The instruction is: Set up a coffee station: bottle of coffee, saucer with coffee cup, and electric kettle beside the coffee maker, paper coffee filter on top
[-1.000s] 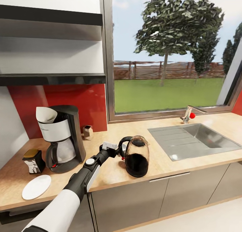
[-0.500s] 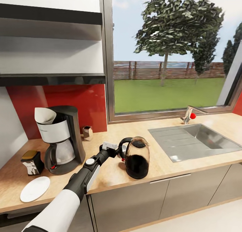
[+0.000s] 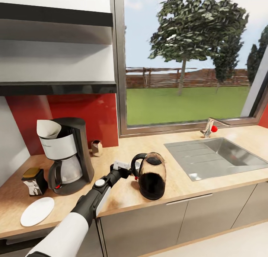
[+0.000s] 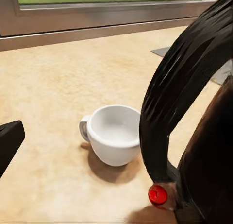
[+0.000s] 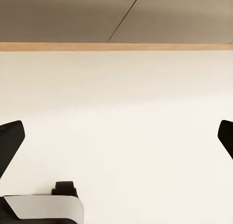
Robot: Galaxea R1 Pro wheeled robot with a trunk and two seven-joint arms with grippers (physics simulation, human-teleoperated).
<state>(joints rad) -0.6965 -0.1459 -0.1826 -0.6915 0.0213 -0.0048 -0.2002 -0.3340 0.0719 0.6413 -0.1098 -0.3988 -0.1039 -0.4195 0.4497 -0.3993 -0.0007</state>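
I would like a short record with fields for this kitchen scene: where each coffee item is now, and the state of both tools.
coffee maker: on countertop, by red wall
paper filter: on top of coffee maker
coffee bottle: beside coffee maker
saucer: near counter edge, bare
kettle: upright
cup: upright behind kettle
left tool: at kettle handle, grip unclear
right tool: open

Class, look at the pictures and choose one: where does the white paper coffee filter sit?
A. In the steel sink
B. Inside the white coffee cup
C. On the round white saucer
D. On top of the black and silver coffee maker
D: the white cone-shaped paper filter rests on top of the black and silver coffee maker, while the round white saucer lies bare on the counter.
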